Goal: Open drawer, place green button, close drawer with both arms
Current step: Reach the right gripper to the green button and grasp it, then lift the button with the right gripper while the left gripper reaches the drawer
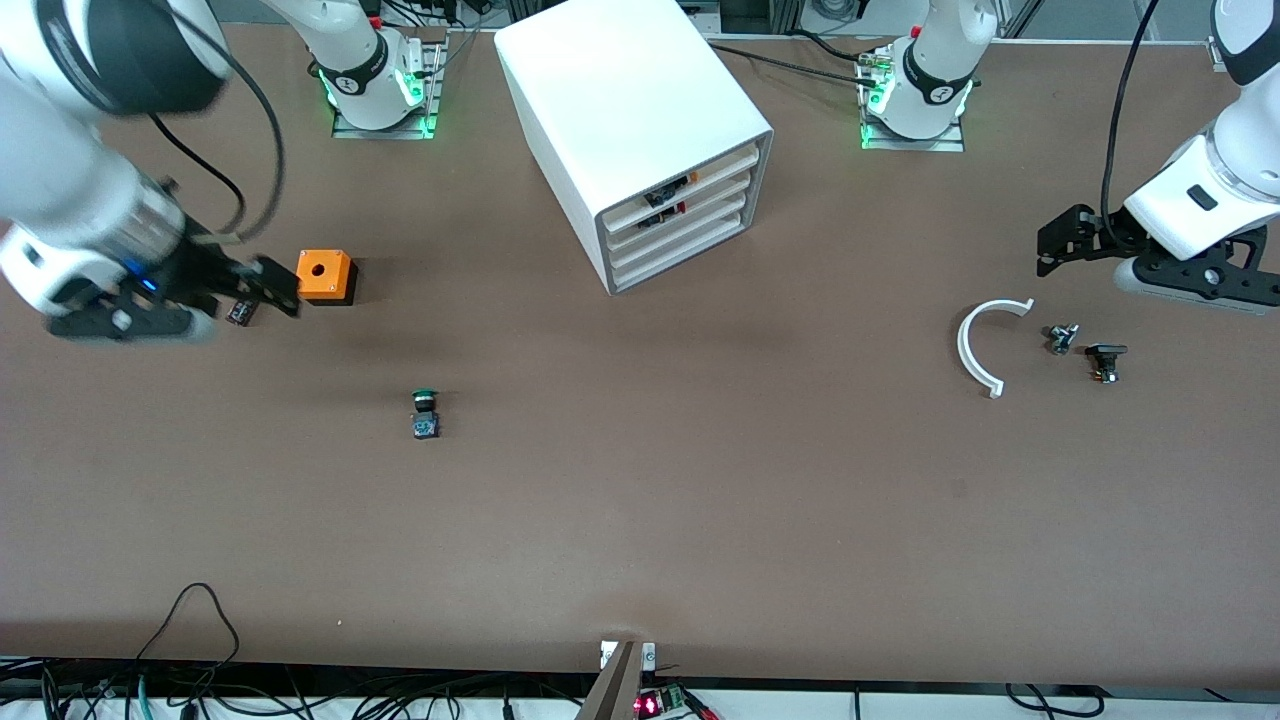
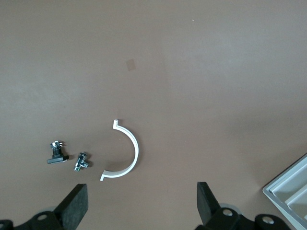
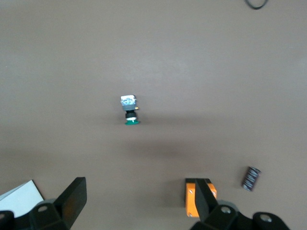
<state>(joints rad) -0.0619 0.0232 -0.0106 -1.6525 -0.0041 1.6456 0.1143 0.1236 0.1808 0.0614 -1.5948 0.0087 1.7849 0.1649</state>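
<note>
Drawer (image 1: 678,228), third tray down of four in the white cabinet (image 1: 625,110), sits pushed in flush with the trays above and below it. Cabinet stands on the brown table (image 1: 700,500) between the two arm bases, its tray fronts angled toward the front camera and the left arm's end. The upper two trays show small dark, orange and red parts at their front edges.

Right arm (image 1: 70,190) hangs at its own end of the table; right gripper (image 1: 255,295) is in the air with fingers spread wide, nothing between them, over the table just beside the orange cube (image 1: 325,275). A small dark cylinder (image 1: 239,312) lies on the table under that gripper, beside the cube.

Left arm (image 1: 1200,190) hangs at its own end; left gripper (image 1: 1065,240) is in the air, fingers spread wide and empty, over bare table close to a white half-ring (image 1: 978,345).

Half-ring lies flat, open side toward the left arm's end. Just beside it lie a small metallic part (image 1: 1062,338) and a small black part (image 1: 1105,361), close together but apart.

Button (image 1: 425,412) lies on its side on open table, nearer the front camera than the orange cube, well apart from the cabinet; green cap points toward the arm bases, bluish base toward the camera. Nothing touches it.
</note>
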